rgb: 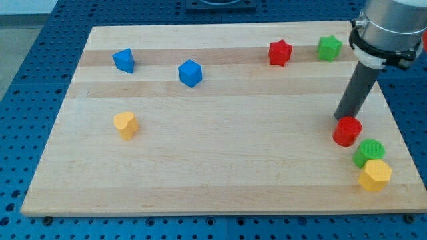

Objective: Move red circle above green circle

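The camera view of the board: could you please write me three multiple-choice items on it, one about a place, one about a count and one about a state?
1. Where is the red circle relative to the green circle?
A. Toward the view's top and left of it
B. Toward the view's bottom and right of it
C. At the far left of the board

2. How many blue blocks are on the board?
A. One
B. Two
C. Three

3. How does my tip stand relative to the red circle?
A. Far off, near the yellow heart
B. Right at its upper edge
C. Between the two blue blocks

Answers:
1 A: the red circle lies up and left of the green one.
2 B: one blue block and a blue cube show.
3 B: the rod ends at the red circle's top edge.
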